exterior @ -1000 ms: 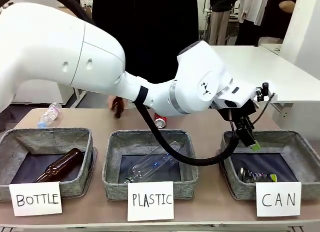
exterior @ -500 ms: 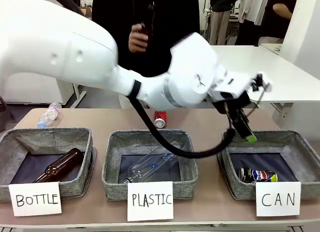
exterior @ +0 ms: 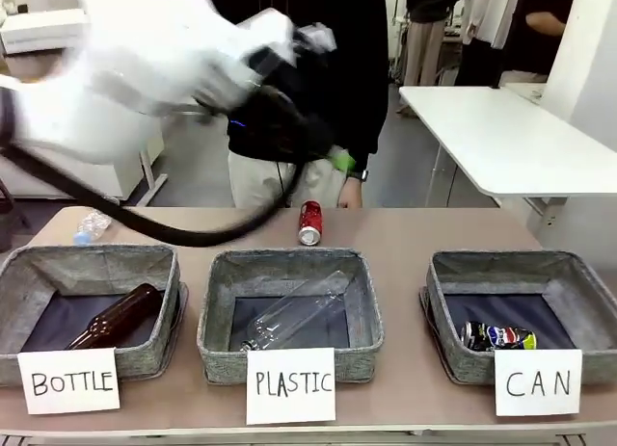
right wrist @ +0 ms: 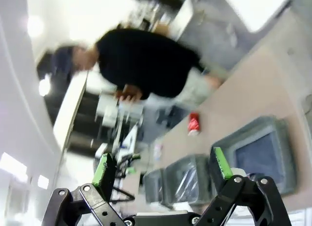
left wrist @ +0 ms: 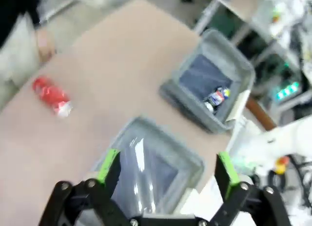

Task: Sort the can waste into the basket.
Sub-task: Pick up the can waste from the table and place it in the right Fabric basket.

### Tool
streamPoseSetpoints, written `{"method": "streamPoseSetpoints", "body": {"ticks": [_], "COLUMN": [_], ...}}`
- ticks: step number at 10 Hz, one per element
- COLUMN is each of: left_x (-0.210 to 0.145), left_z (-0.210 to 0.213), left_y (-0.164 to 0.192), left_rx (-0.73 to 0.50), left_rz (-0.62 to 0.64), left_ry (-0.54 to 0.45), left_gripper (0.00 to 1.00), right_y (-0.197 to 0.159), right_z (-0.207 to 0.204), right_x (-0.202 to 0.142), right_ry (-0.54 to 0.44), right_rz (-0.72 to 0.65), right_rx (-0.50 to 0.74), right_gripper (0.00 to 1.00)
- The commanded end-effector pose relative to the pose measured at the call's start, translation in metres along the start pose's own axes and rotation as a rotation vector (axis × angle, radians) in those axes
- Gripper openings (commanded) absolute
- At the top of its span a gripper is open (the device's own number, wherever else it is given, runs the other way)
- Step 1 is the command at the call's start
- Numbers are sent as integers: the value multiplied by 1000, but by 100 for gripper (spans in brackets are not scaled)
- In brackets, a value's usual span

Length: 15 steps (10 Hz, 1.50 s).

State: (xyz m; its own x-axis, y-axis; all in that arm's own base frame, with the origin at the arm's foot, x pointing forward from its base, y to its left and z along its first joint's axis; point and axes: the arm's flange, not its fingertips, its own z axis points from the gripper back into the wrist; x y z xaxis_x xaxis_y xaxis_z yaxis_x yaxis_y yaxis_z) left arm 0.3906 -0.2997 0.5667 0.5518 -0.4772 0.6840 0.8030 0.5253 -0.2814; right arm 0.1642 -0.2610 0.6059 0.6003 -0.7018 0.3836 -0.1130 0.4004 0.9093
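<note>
**Left gripper (left wrist: 166,168) spread wide and empty; one can binned, one to fetch.**

Just past its fingertips sits the PLASTIC basket (left wrist: 168,138). Farther ahead to one side, the CAN basket (left wrist: 183,100) holds the blue-and-silver can (left wrist: 217,96). The red can (left wrist: 51,95) lies on the table (left wrist: 97,65), well off to the other side. It looks thin-walled, light and slick (likely to roll), so pinch gently across its middle. The front view makes the signs readable, and the right wrist view shows the right gripper (right wrist: 161,173) equally wide, holding nothing.
</note>
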Motion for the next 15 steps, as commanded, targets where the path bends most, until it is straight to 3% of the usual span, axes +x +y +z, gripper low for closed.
{"method": "streamPoseSetpoints", "body": {"ticks": [1, 3, 5, 6, 7, 15], "left_x": [-108, -173, -230, -247, -199, -199], "left_z": [114, 170, 202, 204, 210, 210], "left_y": [34, 68, 109, 125, 115, 115], "left_rx": [213, 144, 52, 3, 103, 103], "left_rz": [488, 679, 815, 860, 758, 758], "left_ry": [-109, -248, -370, -459, -283, -283], "left_gripper": [100, 100, 100, 100, 100, 100], "right_y": [52, 75, 87, 79, 79, 79], "right_z": [-100, -155, -170, -165, -165, -165], "right_x": [-59, -125, -164, -126, -126, -126], "right_ry": [206, 365, 410, 394, 394, 394], "right_rz": [20, -14, -207, -16, -16, -16], "right_rx": [130, 105, 66, 89, 89, 89], "right_gripper": [100, 100, 100, 100, 100, 100]}}
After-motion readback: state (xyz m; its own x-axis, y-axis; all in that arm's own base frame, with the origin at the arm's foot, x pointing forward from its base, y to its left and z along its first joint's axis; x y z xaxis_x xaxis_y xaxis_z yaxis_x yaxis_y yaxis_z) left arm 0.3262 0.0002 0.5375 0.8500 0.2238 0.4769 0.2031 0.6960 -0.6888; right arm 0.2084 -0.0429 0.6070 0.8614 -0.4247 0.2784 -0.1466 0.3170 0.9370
